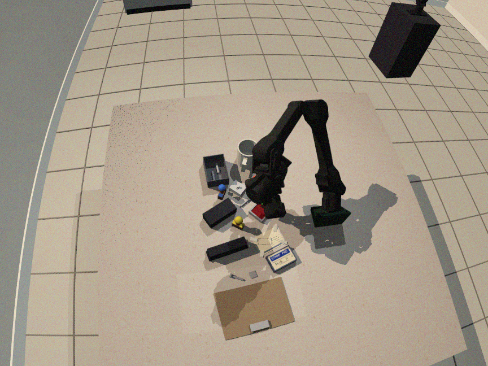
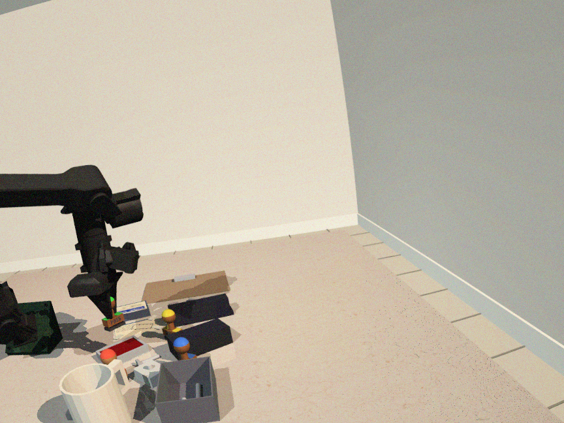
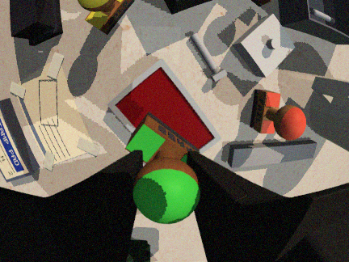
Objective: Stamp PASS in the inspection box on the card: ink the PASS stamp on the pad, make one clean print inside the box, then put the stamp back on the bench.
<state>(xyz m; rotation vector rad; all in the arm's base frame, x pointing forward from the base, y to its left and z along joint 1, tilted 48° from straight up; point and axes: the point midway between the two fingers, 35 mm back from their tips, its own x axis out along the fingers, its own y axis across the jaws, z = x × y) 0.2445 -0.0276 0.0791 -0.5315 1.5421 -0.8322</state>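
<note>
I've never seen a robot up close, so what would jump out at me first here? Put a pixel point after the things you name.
Probably the big black arm [image 1: 275, 134] [image 2: 86, 186], bent over the middle of the cluttered bench. Next, the bright green knob of the PASS stamp [image 2: 113, 320] [image 3: 166, 190], held between its dark fingers. Then the vivid red ink pad [image 1: 258, 212] [image 2: 123, 347] [image 3: 161, 105] in its pale tray, with a red-knobbed stamp [image 2: 108, 356] [image 3: 289, 122] nearby.

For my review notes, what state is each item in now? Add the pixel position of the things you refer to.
Tool [image 2: 110, 314] [image 3: 165, 158]: closed on the green-knobbed stamp
Green-knobbed stamp [image 2: 113, 320] [image 3: 166, 194]: gripped, held up off the bench
Red ink pad [image 1: 258, 211] [image 2: 128, 346] [image 3: 163, 105]: uncovered
Inspection box [image 3: 48, 102]: unprinted
Orange-knobbed stamp [image 2: 108, 356] [image 3: 289, 122]: lying or standing, cannot tell
Yellow-knobbed stamp [image 1: 238, 221] [image 2: 168, 317]: upright
Gray bin [image 1: 216, 183] [image 2: 188, 409]: open-topped, holding small parts
</note>
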